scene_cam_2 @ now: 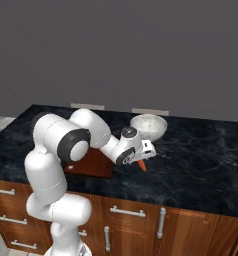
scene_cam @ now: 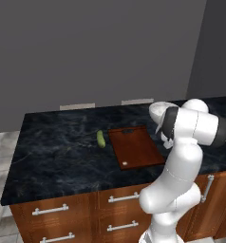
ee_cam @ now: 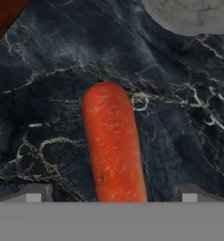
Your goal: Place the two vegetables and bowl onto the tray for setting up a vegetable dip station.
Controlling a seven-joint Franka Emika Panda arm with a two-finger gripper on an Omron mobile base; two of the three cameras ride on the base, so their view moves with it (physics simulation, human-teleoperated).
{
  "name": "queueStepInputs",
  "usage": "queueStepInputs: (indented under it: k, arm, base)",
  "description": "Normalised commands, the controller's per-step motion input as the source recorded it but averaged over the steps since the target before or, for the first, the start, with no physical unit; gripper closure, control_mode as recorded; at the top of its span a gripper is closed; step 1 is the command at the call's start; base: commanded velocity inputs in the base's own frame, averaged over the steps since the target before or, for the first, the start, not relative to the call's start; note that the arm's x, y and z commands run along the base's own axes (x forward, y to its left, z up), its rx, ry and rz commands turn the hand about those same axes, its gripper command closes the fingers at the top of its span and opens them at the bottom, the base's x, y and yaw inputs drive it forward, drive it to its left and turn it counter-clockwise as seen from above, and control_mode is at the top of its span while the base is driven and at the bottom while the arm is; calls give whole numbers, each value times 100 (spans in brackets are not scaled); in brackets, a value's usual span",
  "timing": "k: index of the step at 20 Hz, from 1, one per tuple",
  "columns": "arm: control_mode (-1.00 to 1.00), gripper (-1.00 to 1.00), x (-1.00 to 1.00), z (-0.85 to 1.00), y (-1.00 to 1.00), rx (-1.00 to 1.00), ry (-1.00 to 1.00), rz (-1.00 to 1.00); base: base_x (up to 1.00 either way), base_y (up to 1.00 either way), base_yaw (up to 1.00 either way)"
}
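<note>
The orange-red carrot (ee_cam: pixel 113 146) lies on the dark counter, running lengthwise between my two fingertips (ee_cam: pixel 34 193). My gripper (ee_cam: pixel 111 194) is open and sits low over the carrot's near end, with a gap on each side. From the right base, the gripper (scene_cam_2: pixel 144 158) hangs just above the carrot (scene_cam_2: pixel 141 165), right of the wooden tray (scene_cam_2: pixel 91 164). The green cucumber (scene_cam: pixel 101 138) rests on the counter just left of the tray (scene_cam: pixel 134 148). The speckled white bowl (scene_cam_2: pixel 149 126) stands behind the gripper, near the wall.
The bowl's rim (ee_cam: pixel 194 16) and a corner of the tray (ee_cam: pixel 3 16) edge the hand view. The counter's front edge (scene_cam_2: pixel 141 197) runs close below the carrot, with drawers and cabinet handles under it. A grey wall backs the counter.
</note>
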Motion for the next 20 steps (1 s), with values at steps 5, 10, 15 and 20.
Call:
queueStepInputs:
  k: [5,10,15,20]
  arm:
    - [-100,-100,0,-23,0,0,0,0]
    - [-100,100,1,-8,0,0,0,0]
    - [-100,100,0,0,0,0,0,0]
    - [-100,100,3,16,0,0,0,2]
  base:
    - [0,0,0]
    - [0,0,0]
    - [0,0,0]
    - [0,0,0]
